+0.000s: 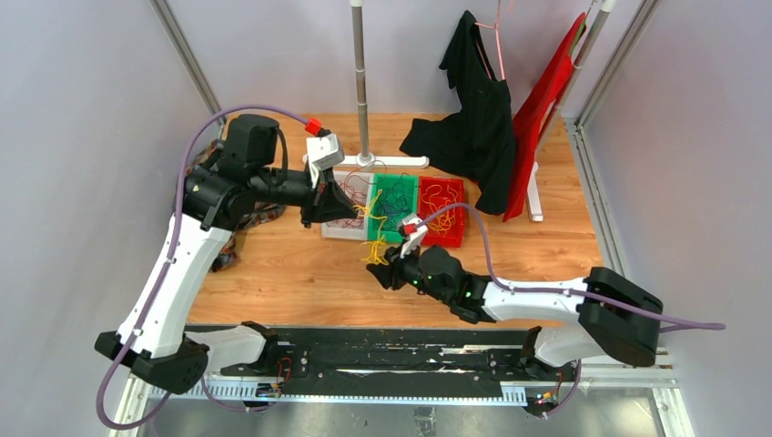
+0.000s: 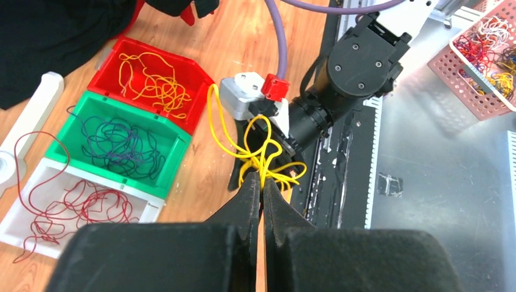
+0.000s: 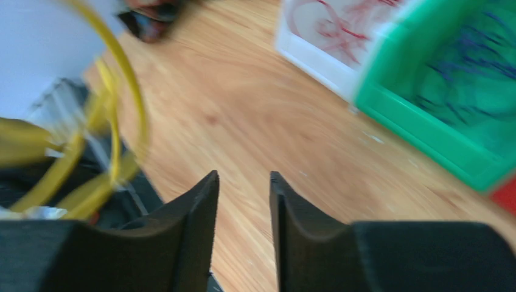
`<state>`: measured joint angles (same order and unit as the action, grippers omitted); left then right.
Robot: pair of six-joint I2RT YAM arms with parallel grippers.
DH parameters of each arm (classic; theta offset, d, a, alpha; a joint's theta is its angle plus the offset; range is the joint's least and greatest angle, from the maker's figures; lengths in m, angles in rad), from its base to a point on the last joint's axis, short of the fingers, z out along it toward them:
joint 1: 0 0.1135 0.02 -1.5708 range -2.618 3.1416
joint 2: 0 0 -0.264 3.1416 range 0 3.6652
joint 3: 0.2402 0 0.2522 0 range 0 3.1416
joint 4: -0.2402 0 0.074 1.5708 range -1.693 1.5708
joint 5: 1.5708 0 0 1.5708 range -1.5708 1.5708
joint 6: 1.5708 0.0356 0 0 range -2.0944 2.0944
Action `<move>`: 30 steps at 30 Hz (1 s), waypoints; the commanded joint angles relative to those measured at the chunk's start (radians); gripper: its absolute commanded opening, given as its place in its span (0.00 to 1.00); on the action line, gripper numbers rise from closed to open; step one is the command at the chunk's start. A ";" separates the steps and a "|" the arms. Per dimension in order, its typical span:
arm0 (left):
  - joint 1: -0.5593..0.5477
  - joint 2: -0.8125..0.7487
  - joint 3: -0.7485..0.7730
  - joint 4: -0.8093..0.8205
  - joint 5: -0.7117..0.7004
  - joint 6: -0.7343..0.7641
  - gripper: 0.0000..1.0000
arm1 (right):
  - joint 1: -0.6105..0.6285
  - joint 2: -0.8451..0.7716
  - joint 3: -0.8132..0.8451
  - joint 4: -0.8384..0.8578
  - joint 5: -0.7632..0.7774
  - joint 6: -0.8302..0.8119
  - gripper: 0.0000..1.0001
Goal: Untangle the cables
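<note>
Left jaws: pressed shut, pinching a bunch of thin curly yellow cables (image 2: 263, 159).
Right jaws: a narrow gap with nothing between them; blurry yellow loops sit just beside them.
Yellow bunch: hangs over the brown wooden bench (image 1: 300, 264), between the two arms, near the front of the green plastic bin (image 2: 109, 177).
Red plastic bin (image 2: 182, 61): more yellow cables (image 2: 152, 79) lie inside.
Green bin: dark blue cables (image 2: 122, 146) lie inside.
White plastic bin (image 2: 146, 210): dark red cables (image 2: 79, 207) lie inside, and one loop spills over the edge.
</note>
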<state>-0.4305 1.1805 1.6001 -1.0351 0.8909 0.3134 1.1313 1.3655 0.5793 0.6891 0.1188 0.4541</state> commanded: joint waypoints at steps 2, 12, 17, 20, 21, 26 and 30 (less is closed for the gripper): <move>-0.061 0.098 0.046 0.004 -0.079 0.017 0.01 | -0.003 -0.177 -0.049 -0.270 0.349 -0.013 0.43; -0.187 0.465 0.246 0.065 -0.232 0.056 0.01 | -0.128 -0.553 -0.009 -0.868 0.862 0.118 0.69; -0.212 0.676 0.450 0.084 -0.256 0.052 0.01 | -0.210 -0.673 -0.019 -0.948 0.901 0.115 0.70; -0.226 0.790 0.550 0.109 -0.283 0.047 0.01 | -0.241 -0.719 -0.019 -0.969 0.909 0.106 0.71; -0.231 0.821 0.573 0.124 -0.292 0.049 0.01 | -0.245 -0.728 -0.020 -0.970 0.912 0.094 0.71; -0.253 0.948 0.584 0.249 -0.385 0.041 0.01 | -0.262 -0.720 -0.012 -0.979 0.919 0.078 0.71; -0.270 1.012 0.533 0.328 -0.470 0.037 0.01 | -0.279 -0.688 -0.012 -0.981 0.903 0.082 0.72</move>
<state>-0.6773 2.1445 2.1635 -0.8192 0.5247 0.3584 0.8795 0.6552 0.5472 -0.2638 0.9962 0.5335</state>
